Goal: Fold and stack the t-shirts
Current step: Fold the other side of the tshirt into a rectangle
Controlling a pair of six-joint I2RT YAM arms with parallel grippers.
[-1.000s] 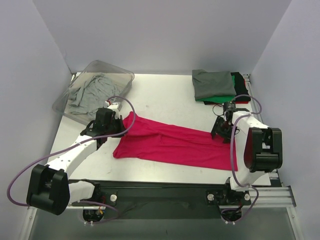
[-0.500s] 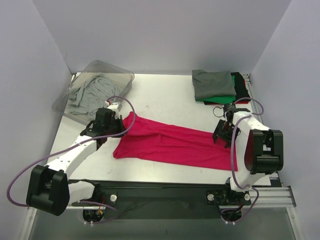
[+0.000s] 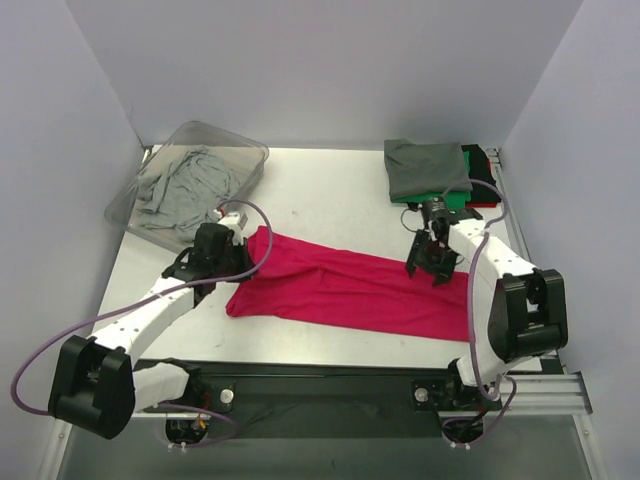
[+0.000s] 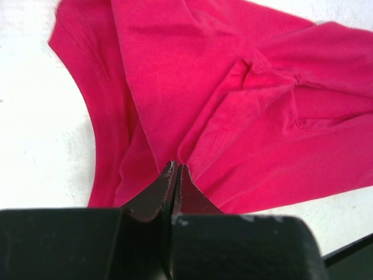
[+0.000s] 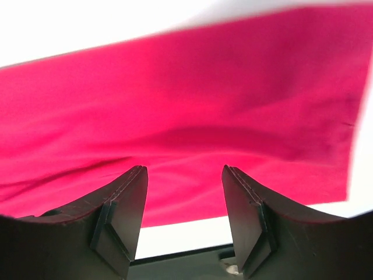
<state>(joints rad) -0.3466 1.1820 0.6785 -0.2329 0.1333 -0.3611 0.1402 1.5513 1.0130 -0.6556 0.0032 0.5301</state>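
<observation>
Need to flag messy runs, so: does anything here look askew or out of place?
The magenta t-shirt lies as a long slanted band, puckered where the left gripper is shut on it. A light grey shirt sits crumpled in the clear bin. The folded stack is uneven, with lower shirts poking out.

— What colour is the spread shirt (image 3: 340, 288)?
— Plain magenta-red, on a white surface (image 3: 330, 195).
— And the stack (image 3: 428, 168), far right?
— Dark grey on top, green beneath. The far-left shirt (image 3: 185, 180) is light grey, its bin (image 3: 250, 150) clear.
</observation>
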